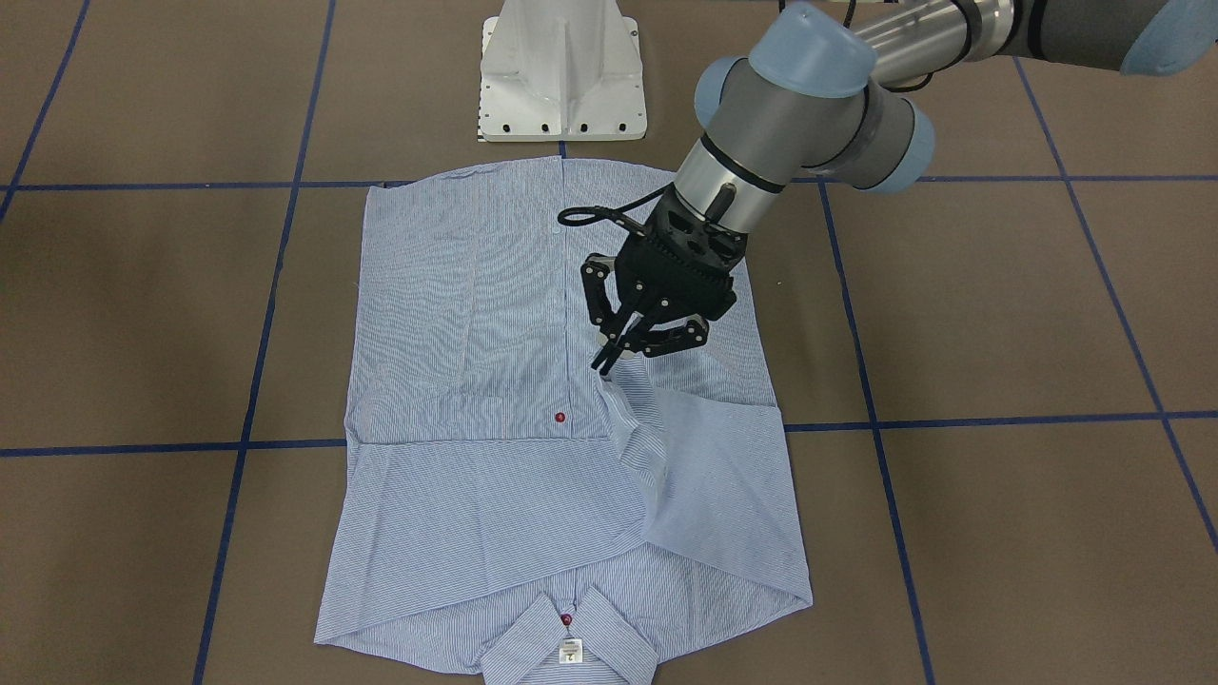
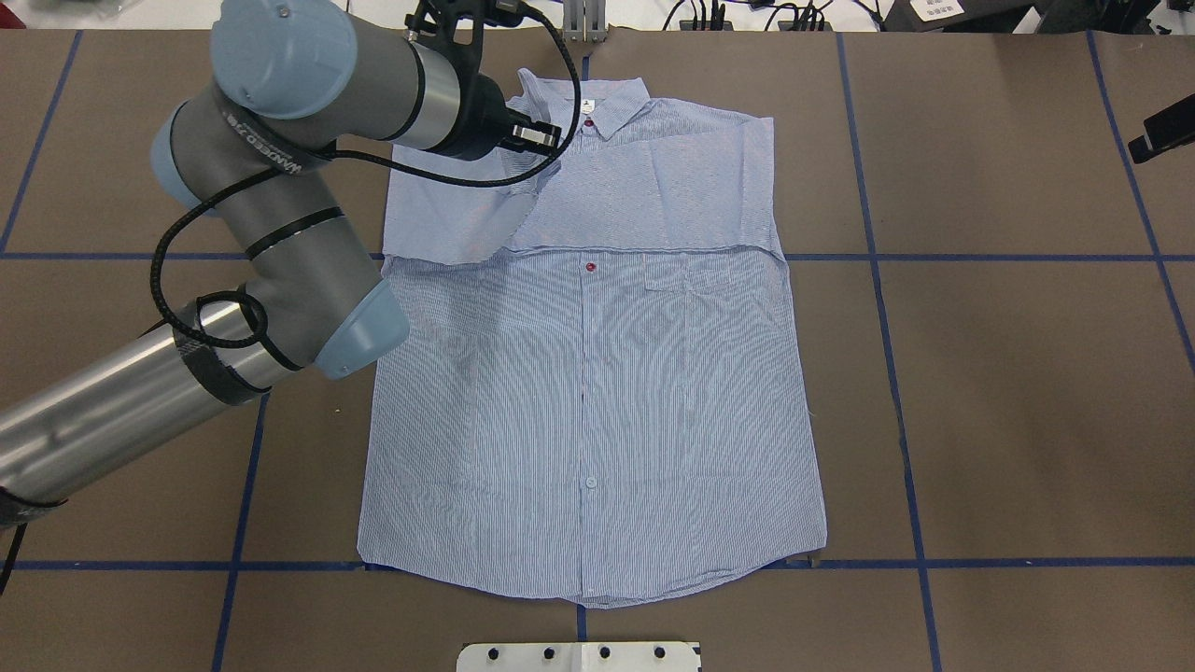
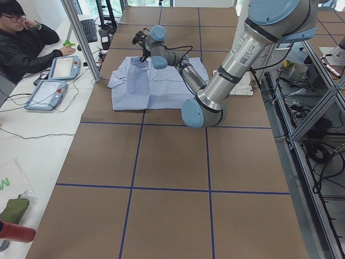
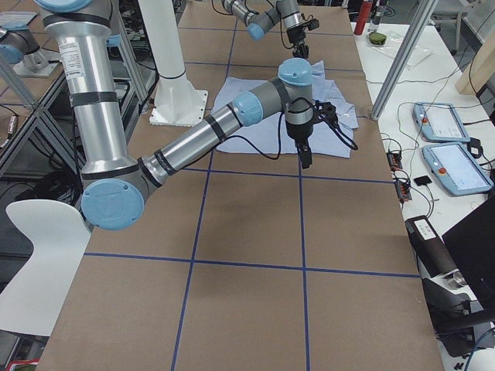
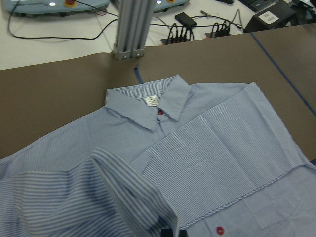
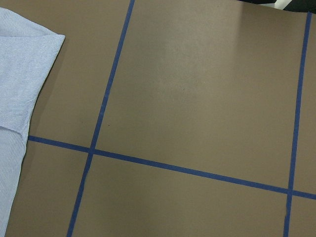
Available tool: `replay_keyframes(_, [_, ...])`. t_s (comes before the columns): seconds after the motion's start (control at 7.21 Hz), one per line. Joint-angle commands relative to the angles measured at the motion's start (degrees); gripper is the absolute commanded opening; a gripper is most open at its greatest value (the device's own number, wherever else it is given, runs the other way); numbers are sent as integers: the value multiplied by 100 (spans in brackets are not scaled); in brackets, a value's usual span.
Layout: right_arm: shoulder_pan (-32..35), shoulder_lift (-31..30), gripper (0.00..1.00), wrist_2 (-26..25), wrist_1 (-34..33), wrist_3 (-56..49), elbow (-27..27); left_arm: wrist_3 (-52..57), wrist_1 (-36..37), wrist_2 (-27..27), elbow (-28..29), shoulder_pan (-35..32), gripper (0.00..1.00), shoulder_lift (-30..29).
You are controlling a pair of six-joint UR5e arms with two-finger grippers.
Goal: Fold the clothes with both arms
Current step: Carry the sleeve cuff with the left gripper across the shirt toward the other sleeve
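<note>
Left arm (image 2: 280, 233): it comes in from the robot's left side, and its wrist bends down over the collar end of the shirt.
Left gripper (image 1: 607, 360): the fingertips are pinched together on a raised ridge of the shirt's cloth, on the robot's left of the button line. The fabric peaks up to meet them.
Shirt (image 2: 597, 401): it lies front up in the middle of the table, with the hem nearest the pedestal base and the collar at the far side. Apart from the lifted ridge, it is flat.
Folded band (image 2: 653, 196): cloth is folded across the chest from side to side, and its straight lower edge sits just above the pocket.
Collar (image 2: 616, 101): it lies spread open, with the neck label (image 1: 569, 650) showing inside it.
Buttons: one dark red button (image 2: 590, 268) sits just below the band's edge, and another sits at the collar.
Pocket (image 2: 686, 280): it is on the robot's right of the button line.
Pedestal base (image 1: 561, 76): it is white and stands just beyond the hem.
Table (image 2: 1008, 392): the surface is brown and crossed by blue tape lines (image 2: 1027, 257).
Right arm (image 4: 209, 131): it stretches out on the shirt's right side.
Right gripper (image 4: 305, 158): it points downward and is clear of the cloth. I cannot tell whether its fingers are apart or together.
</note>
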Motion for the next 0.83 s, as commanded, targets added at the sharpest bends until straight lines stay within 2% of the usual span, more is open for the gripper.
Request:
replay_keyframes(0.0, [9, 0, 100, 9, -4, 0, 6, 10, -12, 393, 145, 302, 0, -122])
replay_keyframes(0.14, [0, 0, 100, 0, -4, 0, -3, 19, -12, 517, 180, 460, 0, -131])
replay_keyframes(0.28, [0, 0, 100, 0, 4, 0, -3, 10, -12, 736, 198, 697, 20, -131])
replay_keyframes(0.42, [0, 0, 100, 0, 5, 0, -3, 1, -3, 1077, 320, 995, 21, -253])
replay_keyframes(0.69, [0, 0, 100, 0, 4, 0, -11, -217, -12, 1475, 1073, 1305, 25, -831])
